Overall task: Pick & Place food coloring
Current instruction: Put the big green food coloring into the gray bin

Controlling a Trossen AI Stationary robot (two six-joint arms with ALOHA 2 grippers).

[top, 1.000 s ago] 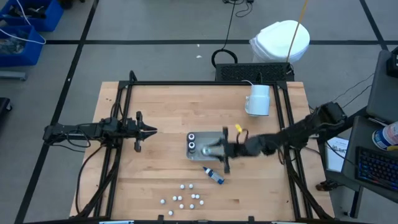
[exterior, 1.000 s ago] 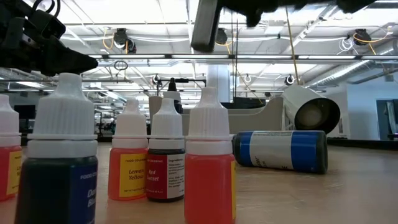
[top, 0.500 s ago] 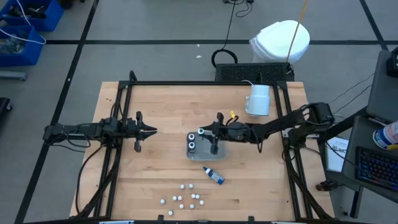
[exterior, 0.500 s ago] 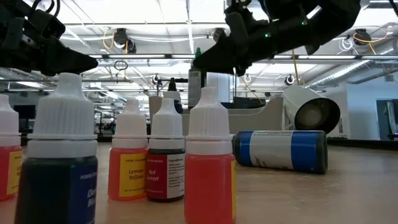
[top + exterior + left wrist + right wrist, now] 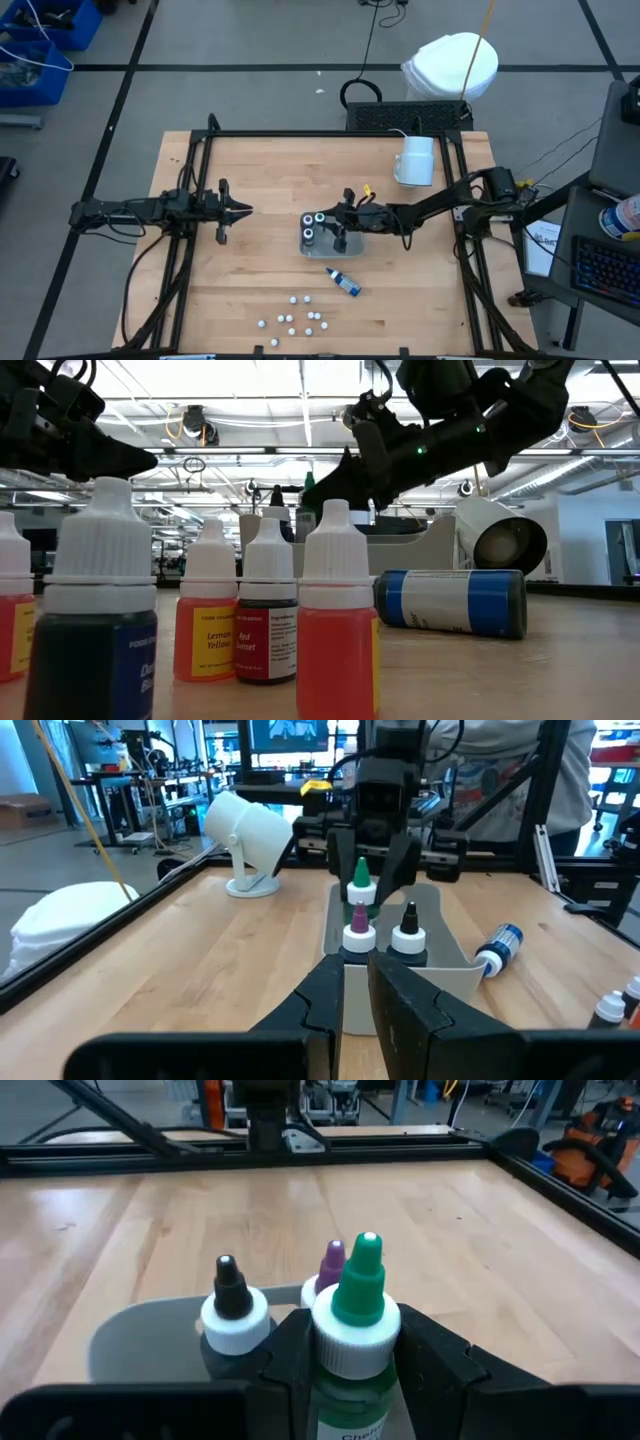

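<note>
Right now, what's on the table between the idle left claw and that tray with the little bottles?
Nothing: in the high view, only bare wood separates the left gripper from the tray, where the right gripper holds a green-tipped bottle.

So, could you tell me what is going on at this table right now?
The right pincer is shut on a green-tipped bottle and holds it over the grey tray mid-table, where a black-tipped bottle and a purple-tipped bottle already stand. The left pincer waits off to the left, nearly closed and holding nothing. Near the front edge, a cluster of white-capped dropper bottles stands upright, and a blue bottle lies on its side between the cluster and the tray. A white lamp stands farther back.
</note>
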